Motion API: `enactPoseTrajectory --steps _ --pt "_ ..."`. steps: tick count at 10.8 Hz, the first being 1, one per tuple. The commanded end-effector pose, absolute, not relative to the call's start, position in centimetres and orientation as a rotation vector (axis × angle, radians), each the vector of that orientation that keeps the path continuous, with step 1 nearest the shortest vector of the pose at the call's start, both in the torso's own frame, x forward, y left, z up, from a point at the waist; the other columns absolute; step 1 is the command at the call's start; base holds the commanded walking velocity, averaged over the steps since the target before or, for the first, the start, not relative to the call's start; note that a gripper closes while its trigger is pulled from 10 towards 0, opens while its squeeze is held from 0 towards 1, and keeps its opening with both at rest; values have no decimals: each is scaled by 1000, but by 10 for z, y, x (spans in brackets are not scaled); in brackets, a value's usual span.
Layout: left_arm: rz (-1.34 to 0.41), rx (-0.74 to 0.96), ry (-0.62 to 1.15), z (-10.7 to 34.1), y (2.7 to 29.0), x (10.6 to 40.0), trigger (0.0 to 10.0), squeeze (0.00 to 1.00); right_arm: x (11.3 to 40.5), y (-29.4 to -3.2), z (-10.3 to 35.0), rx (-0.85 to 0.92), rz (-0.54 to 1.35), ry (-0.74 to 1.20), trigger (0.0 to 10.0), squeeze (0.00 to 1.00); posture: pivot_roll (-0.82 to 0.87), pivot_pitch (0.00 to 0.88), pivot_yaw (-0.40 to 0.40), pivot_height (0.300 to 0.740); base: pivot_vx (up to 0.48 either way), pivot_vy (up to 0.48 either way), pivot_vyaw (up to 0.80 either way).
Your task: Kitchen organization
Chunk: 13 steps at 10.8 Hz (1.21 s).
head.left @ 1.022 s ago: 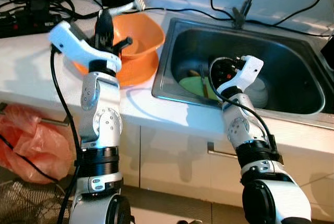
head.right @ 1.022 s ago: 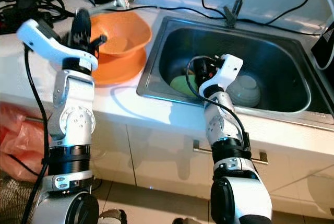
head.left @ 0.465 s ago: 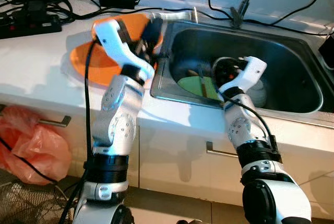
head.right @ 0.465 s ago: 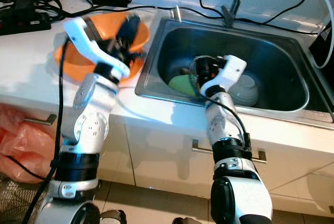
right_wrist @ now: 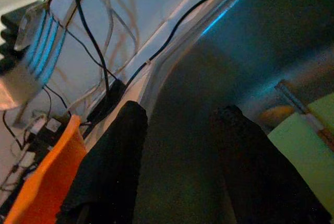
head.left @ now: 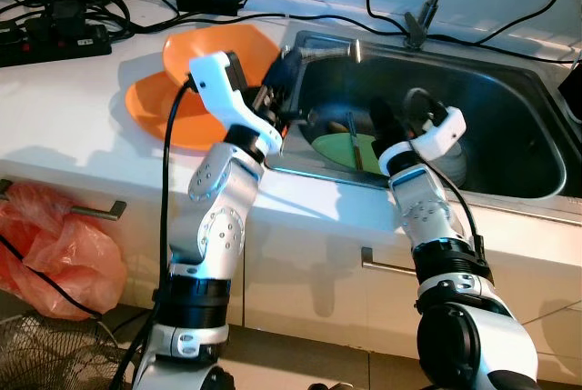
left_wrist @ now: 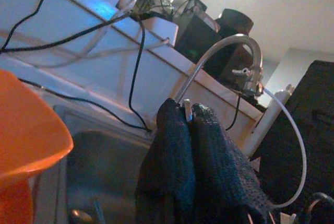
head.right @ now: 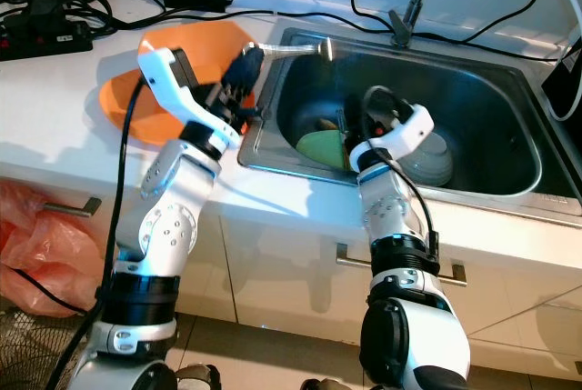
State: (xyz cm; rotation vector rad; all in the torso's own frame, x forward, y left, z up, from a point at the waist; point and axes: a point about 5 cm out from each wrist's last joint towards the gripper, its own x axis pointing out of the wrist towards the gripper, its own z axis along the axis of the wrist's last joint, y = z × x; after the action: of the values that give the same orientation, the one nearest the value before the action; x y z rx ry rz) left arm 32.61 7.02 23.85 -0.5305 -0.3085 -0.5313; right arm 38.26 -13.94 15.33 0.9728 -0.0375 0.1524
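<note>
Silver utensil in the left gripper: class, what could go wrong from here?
1. The silver utensil sticks out sideways over the sink, with the left gripper jaws shut on one end. It could slip and drop onto the green plate.
2. The right gripper is open inside the sink, close by, so the two arms might collide.
3. The left arm is next to the orange bowl and could knock it.

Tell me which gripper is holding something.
The left gripper, above the sink's left rim: its fingers are shut on a silvery utensil. The right gripper hangs open inside the sink.
</note>
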Motion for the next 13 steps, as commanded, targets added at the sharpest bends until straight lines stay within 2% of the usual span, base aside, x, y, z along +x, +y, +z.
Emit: enactPoseTrajectory --steps 1,2,3,4,5,6,7,13 --pt "-581 -524 -307 241 60 323 10000 0 384 -144 162 1020 160 -75 10000 0 111 85 -83 740 0 0 0" --pt "-580 -522 -300 240 60 322 10000 0 384 -146 166 1100 190 -97 10000 0 113 86 -84 740 0 0 0" --pt "-576 -521 -297 239 60 323 10000 0 384 -145 169 1127 218 -109 10000 267 113 85 -85 740 0 0 0" --pt "-573 -520 -290 238 60 323 10000 0 383 -144 171 1117 236 -112 10000 914 113 85 -85 740 0 0 0" --pt "-575 -516 -276 235 59 323 10000 0 383 -145 173 1127 238 -121 10000 992 112 84 -85 740 0 0 0" --pt "-577 -514 -263 233 57 323 10000 0 383 -145 177 1125 246 -139 10000 400 110 84 -85 740 0 0 0" --pt "-578 -508 -250 230 55 323 10000 0 382 -145 182 1119 264 -158 10000 0 109 85 -84 740 0 0 0" --pt "-593 -508 -205 224 53 323 10000 0 380 -144 184 1130 276 -176 10000 0 112 86 -84 740 0 0 0"
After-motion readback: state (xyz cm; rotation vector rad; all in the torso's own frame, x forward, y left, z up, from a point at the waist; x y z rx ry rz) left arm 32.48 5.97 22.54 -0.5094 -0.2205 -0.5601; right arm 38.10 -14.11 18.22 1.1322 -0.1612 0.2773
